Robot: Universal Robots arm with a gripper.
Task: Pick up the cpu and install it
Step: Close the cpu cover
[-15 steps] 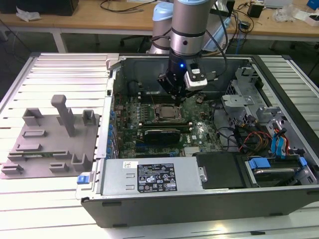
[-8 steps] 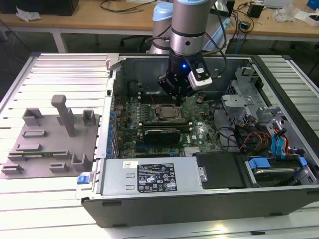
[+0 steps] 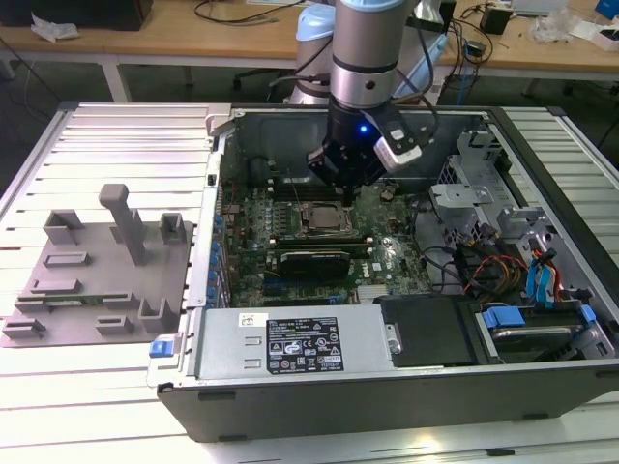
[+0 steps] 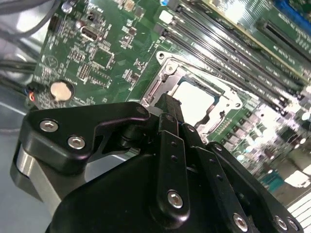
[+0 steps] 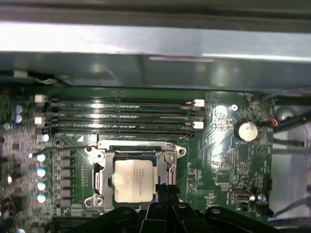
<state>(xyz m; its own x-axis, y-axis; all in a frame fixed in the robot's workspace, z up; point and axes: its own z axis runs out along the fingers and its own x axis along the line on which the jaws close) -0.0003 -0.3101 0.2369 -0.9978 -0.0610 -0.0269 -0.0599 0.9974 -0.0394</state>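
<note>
cpu (image 5: pixel 134 180) sits flat in the socket frame (image 5: pixel 99 170) on the motherboard (image 3: pixel 392 246), pale metal top up, all four edges inside the frame. In the exterior view that spot is at about frame centre, inside the open computer case (image 3: pixel 387 396).

Gripper (image 3: pixel 346 200) hangs over the board, just up and right of the socket in the exterior view. Pincer is clenched: tips together, nothing between them. In the first wrist view the tips overlap the frame's edge right beside the cpu; can't tell if they touch the frame.

Memory slots (image 5: pixel 121 114) run in a row just beside the socket. Coin cell (image 5: pixel 247 130) is on the board near the slots' end, apart from the socket.

Grey fixture tray (image 3: pixel 102 275) lies on the slatted table (image 3: pixel 116 145) at the exterior view's left, just outside the case wall, posts upright. Power supply (image 3: pixel 242 343) lies along the case wall at lower centre of the exterior view.
</note>
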